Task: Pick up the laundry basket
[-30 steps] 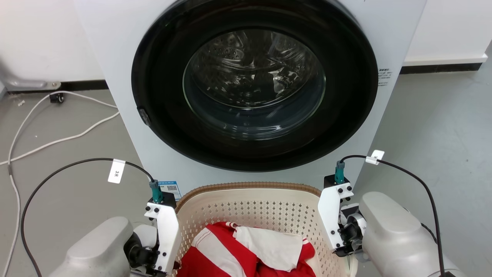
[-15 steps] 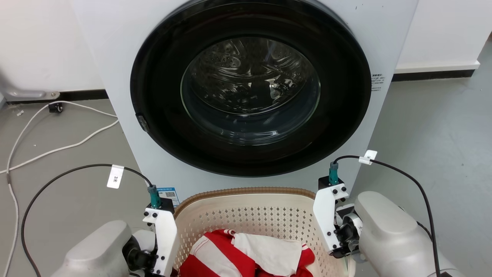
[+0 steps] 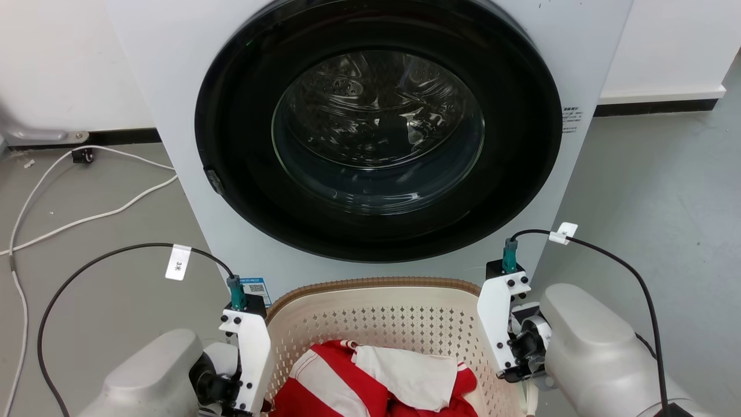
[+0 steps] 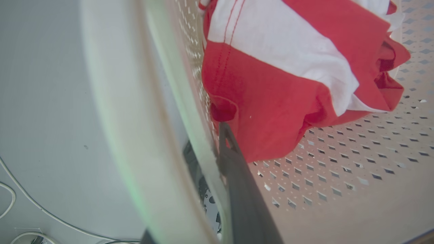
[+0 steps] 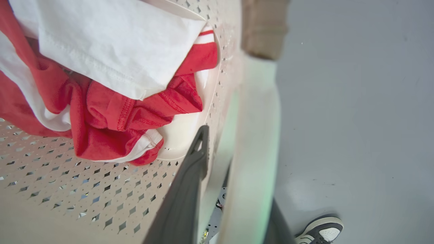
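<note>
We hold both arms low and bent inward, one mirroring the other. Our left forearm (image 3: pixel 145 370) sits at the lower left and our right forearm (image 3: pixel 590 347) at the lower right. The white plates of our left wrist (image 3: pixel 250 347) and right wrist (image 3: pixel 499 324) stand upright, facing each other. Our left gripper (image 4: pixel 207 144) points down, its left inner finger (image 4: pixel 244 196) inside the basket (image 4: pixel 339 162) wall and the other outside, pinching it. Our right gripper (image 5: pixel 215 149) pinches the opposite wall the same way, its right inner finger (image 5: pixel 183 203) flat against the plastic.
</note>
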`<state>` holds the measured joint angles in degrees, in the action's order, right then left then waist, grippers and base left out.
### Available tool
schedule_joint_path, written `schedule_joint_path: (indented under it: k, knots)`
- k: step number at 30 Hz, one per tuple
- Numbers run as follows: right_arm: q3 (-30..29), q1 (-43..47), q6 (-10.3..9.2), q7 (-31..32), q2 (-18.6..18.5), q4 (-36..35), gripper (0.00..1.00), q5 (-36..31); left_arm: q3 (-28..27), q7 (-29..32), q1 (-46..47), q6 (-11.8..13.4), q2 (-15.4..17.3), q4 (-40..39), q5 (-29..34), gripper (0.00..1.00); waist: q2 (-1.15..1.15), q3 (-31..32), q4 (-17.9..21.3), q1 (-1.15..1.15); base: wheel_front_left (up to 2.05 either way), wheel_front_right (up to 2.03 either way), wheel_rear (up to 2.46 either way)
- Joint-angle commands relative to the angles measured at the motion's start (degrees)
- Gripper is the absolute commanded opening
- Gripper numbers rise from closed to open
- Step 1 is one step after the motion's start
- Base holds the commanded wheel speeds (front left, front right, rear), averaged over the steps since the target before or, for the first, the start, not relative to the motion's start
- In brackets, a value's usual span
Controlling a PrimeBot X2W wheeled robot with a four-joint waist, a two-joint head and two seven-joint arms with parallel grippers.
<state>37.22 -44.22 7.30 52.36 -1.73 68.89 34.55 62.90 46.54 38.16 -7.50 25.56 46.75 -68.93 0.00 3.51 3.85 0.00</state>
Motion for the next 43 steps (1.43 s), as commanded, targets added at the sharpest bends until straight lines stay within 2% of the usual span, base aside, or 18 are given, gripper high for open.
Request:
schedule_joint_path:
  k: [1,43]
  knots:
    - [0.45,-1.45,0.34,-0.03,-2.09,0.53,0.00,-0.47,0.67,0.41,0.58,0.14,2.21,1.52,0.76,0.00,0.00,0.01,-0.06,0.00,0.00,0.00,0.00]
    - [3.06,-2.98,0.33,-1.34,-2.07,2.58,0.00,3.98,3.15,-0.87,1.93,0.14,1.74,3.26,-1.54,0.00,0.00,0.34,-0.75,0.00,0.00,0.00,0.00]
